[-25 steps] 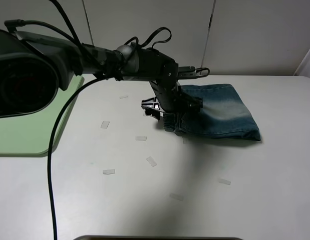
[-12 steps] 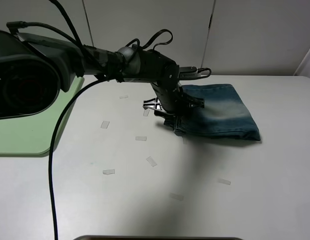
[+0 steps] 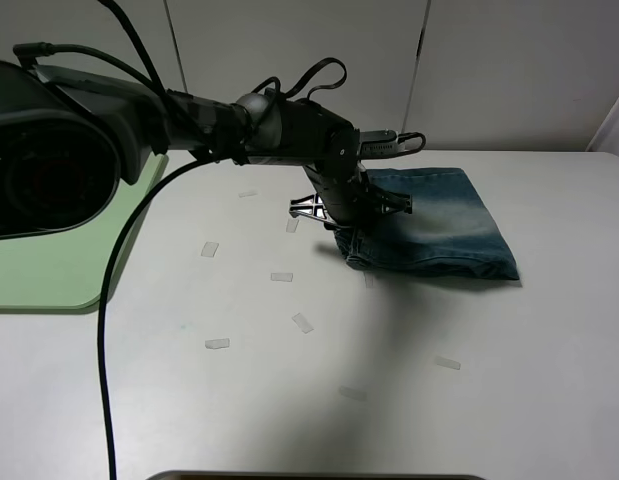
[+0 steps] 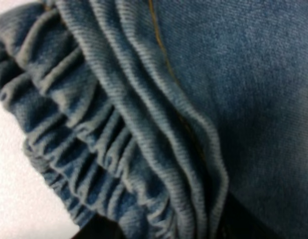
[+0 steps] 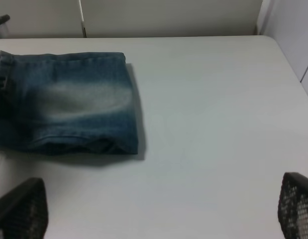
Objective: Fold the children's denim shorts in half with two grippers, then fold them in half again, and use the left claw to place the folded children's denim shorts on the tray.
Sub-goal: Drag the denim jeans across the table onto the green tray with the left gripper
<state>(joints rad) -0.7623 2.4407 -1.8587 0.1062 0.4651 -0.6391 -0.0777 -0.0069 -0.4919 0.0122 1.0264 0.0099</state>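
Folded shorts [image 3: 434, 225] lie on the counter [image 3: 319, 380], well apart from the tray [image 3: 59, 255]. Left claw [image 3: 354, 218] pinches the gathered waistband [image 4: 94, 144]; it should catch every layer before lifting. Right claw [image 5: 154, 209] released.

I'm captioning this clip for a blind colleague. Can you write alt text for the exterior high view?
The left gripper reaches across a white table onto the gathered waistband edge of folded children's denim shorts, jaws closing around the fabric. A pale-green tray sits at the far left, and small tape marks dot the tabletop.
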